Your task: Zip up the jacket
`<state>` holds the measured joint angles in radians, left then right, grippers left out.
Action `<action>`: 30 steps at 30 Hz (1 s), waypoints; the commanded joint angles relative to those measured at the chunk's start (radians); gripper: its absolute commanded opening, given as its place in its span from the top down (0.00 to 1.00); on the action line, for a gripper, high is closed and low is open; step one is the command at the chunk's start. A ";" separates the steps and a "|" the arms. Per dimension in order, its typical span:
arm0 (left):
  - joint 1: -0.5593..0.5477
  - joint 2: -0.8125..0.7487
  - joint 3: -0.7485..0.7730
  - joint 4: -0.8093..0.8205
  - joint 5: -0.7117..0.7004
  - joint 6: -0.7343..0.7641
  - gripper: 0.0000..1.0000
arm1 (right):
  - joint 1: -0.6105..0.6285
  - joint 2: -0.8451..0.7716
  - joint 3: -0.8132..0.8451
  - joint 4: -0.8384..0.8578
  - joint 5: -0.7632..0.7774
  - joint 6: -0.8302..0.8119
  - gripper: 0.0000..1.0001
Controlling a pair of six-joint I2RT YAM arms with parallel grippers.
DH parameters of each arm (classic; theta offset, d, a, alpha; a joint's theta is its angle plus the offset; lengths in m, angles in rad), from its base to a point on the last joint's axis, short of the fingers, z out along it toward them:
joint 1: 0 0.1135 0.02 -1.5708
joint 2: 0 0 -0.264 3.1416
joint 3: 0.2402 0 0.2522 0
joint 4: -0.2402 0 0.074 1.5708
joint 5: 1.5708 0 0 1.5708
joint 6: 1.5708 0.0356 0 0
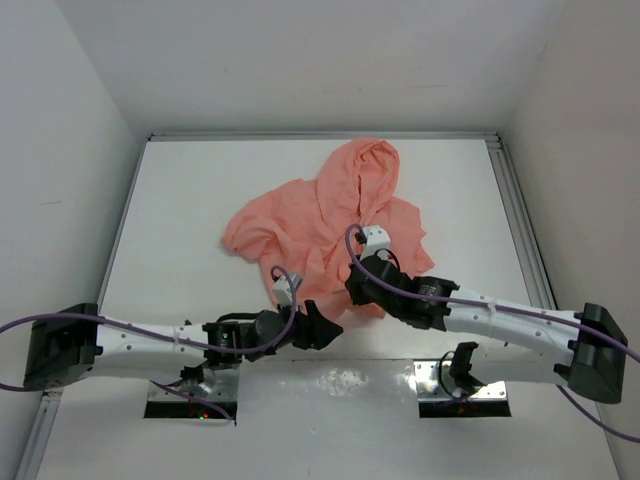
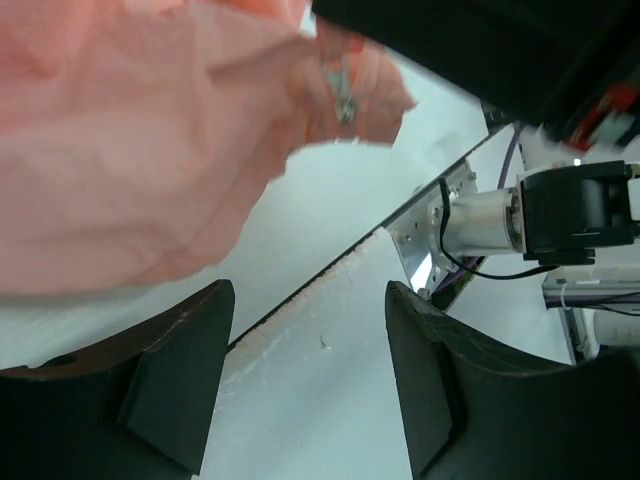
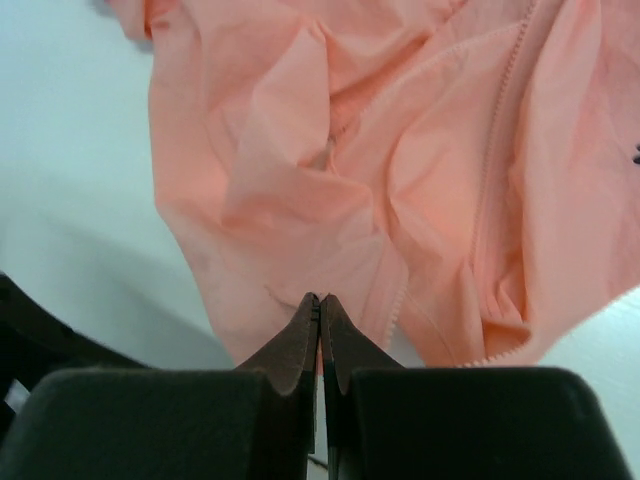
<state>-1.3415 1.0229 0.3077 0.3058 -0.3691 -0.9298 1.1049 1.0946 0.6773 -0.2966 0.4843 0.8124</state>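
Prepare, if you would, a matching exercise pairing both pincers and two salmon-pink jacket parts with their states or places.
1. left pincer
2. right pincer
3. hood of the salmon-pink soft fabric jacket
4. small metal zipper pull

A. shut on fabric
B. farthest back on the white table
C. open, empty
D. dangling at the jacket's edge

Pairs: 1-C, 2-A, 3-B, 4-D

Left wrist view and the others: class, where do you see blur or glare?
Left wrist view: the jacket is blurred, close to the lens. Right wrist view: its folds are crisp. Top view: a patch of glare on the table near its front edge.
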 commanded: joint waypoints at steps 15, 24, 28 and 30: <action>-0.008 0.250 0.004 0.385 -0.155 -0.280 0.35 | -0.082 -0.062 0.021 0.139 -0.116 0.036 1.00; -0.022 0.324 0.008 0.414 -0.272 -0.373 0.37 | -0.082 -0.231 -0.093 0.120 -0.151 0.114 1.00; -0.108 0.296 0.008 0.405 -0.376 -0.359 0.37 | -0.082 -0.303 -0.163 0.128 -0.190 0.166 1.00; -0.133 0.281 0.005 0.356 -0.405 -0.380 0.36 | -0.082 -0.349 -0.205 0.129 -0.202 0.197 1.00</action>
<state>-1.4334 1.3346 0.2985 0.6418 -0.6769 -1.2659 1.0286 0.7994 0.5133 -0.1925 0.3180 0.9451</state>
